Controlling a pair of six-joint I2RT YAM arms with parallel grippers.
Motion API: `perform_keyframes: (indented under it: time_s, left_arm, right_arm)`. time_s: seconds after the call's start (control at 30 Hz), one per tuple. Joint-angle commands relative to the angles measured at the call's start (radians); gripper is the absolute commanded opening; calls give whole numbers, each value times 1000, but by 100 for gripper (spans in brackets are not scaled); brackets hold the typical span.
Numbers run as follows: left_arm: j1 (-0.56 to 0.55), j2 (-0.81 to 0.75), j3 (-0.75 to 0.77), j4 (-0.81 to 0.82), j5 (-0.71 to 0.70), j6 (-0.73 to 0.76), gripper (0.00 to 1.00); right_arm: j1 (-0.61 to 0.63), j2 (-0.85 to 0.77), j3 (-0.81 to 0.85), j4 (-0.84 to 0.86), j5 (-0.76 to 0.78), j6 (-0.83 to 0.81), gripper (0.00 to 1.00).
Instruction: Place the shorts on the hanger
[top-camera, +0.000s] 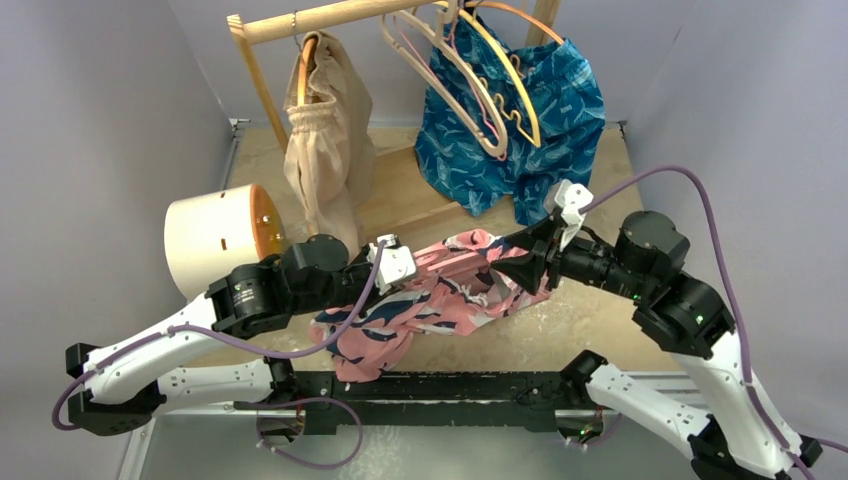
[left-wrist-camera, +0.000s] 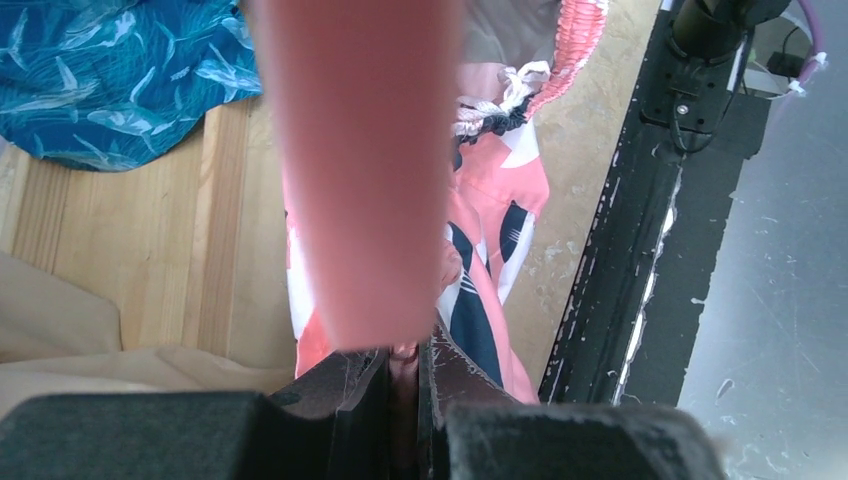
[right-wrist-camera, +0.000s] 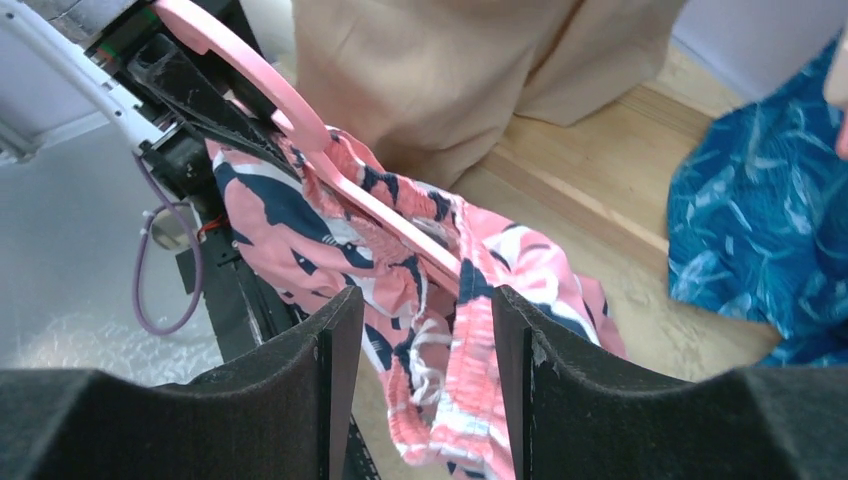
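- since the left gripper (left-wrist-camera: 405, 362) is clamped shut on the hanger (left-wrist-camera: 360, 170), the whole load depends on that one pinch; if it slips, the hanger and cloth drop to the surface (top-camera: 570, 330).
- the right gripper (right-wrist-camera: 423, 305) stands with jaws apart just short of the hanger, holding nothing.
- the shorts (right-wrist-camera: 400, 260) bunch around the hanger's arm and sag below it; most of the cloth looks to hang on one side, so a lift could let it slide off.
- the drawstring lies just below the hanger, near the open fingers, and could snag as they pull back.
- the hanger's blur fills the left wrist view; its hook is not made out, and i cannot tell whether the arm passes through the waistband or only under a fold.
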Motion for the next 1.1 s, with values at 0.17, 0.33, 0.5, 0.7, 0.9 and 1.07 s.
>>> perform_keyframes:
  time_s: [0.17, 0.33, 0.5, 0.7, 0.9, 1.07]
  left_arm:
    - [1, 3, 30, 95, 97, -7, 0]
    - [1, 0, 30, 95, 92, -6, 0]
    - [1, -4, 22, 111, 108, -6, 0]
    - [1, 0, 12, 120, 134, -5, 0]
    - [1, 12, 12, 126, 158, -2, 0]
    - [1, 16, 19, 128, 168, 0, 0]
  right_arm:
    - [-4, 53, -54, 153, -269, -148, 53]
    - [-2, 53, -93, 181, -346, -173, 52]
    - [-2, 47, -133, 187, -351, -222, 52]
    - [2, 54, -151, 193, -384, -256, 52]
    - [6, 61, -159, 223, -412, -279, 46]
    - [8, 72, -171, 213, -414, -292, 44]
